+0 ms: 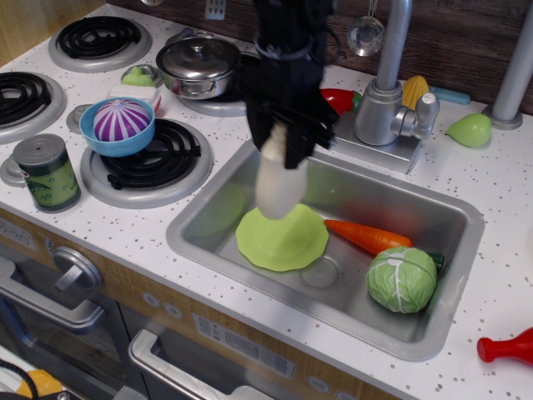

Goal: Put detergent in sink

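The cream-white detergent bottle [278,182] hangs upright from my black gripper [286,142], which is shut on its top. The bottle is over the steel sink [208,218], its base still well above the green plate [283,242] on the sink floor. The bottle's cap and handle are hidden by the gripper.
In the sink lie a carrot [366,236] and a cabbage [402,278]. The faucet [383,100] stands just behind right of the gripper. Left on the stove are a blue bowl [122,126] with a purple ball, a green-labelled can [47,172] and a lidded pot [199,66].
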Robot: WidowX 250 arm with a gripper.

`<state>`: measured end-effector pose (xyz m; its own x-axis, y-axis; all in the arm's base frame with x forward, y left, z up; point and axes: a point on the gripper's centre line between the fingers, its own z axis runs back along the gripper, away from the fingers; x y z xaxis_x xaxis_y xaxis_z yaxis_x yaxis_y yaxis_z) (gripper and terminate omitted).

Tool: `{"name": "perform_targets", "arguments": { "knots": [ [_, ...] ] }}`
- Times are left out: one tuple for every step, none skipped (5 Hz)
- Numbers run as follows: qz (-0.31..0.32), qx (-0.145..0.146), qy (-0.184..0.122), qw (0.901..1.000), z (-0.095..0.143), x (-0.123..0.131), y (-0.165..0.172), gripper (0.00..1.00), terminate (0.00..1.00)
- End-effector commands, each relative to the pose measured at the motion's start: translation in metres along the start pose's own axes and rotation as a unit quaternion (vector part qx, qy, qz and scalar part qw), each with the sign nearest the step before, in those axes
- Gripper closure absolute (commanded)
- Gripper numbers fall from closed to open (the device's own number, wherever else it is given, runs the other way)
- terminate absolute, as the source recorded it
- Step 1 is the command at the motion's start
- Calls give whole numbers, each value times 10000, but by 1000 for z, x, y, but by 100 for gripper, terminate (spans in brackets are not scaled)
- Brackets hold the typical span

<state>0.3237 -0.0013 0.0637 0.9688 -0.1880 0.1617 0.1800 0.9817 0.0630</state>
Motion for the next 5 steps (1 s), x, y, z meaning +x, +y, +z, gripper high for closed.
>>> {"name": "perform_targets", "arguments": {
  "knots": [
    [199,-26,-241,9995,0,-3,-9,100,0],
    [259,-200,-243,9992,-3,-15,-29,100,0],
    [-108,-700,-188,9973,-12,-27,-40,100,0],
    [-309,-974,-284,9944,-17,-31,-40,100,0],
    [-168,-962,-490,9940,-20,-31,-42,0,0]
  ]
}}
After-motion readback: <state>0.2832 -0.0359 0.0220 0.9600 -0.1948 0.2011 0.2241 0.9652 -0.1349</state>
